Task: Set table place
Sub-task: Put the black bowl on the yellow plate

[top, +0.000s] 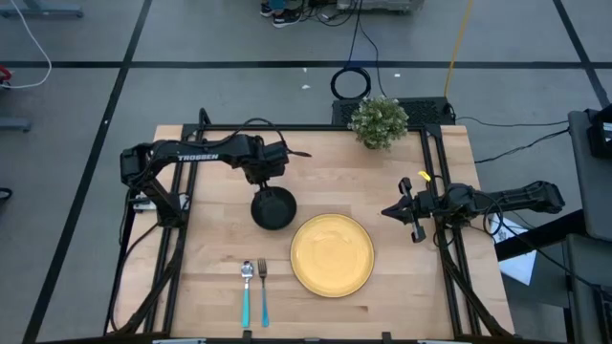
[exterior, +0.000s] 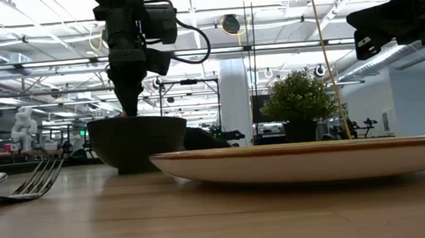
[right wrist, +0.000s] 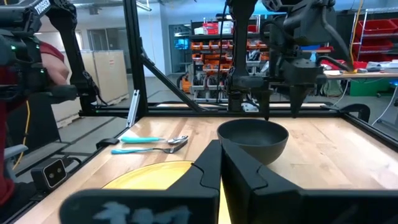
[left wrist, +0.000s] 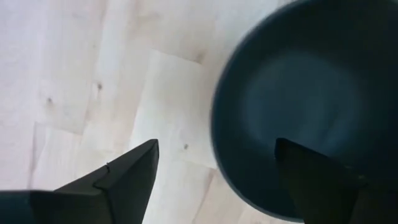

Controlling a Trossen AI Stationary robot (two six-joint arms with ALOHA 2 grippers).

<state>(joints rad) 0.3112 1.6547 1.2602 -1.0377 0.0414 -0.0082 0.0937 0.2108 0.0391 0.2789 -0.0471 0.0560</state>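
Left gripper [top: 272,185] hangs a little left of the high view's centre, directly over the black bowl [top: 273,208], its fingers [left wrist: 127,180] spread wide. One finger stands outside the bowl's rim over bare wood and the other over the bowl's inside; neither visibly touches it, and nothing is held. The bowl sits on the table [top: 402,287] just to the upper left of the yellow plate [top: 332,254]. Spoon [top: 247,291] and fork [top: 263,291] lie side by side at lower left of the plate. Right gripper [top: 404,211], fingers pressed together and empty, waits at the table's right edge.
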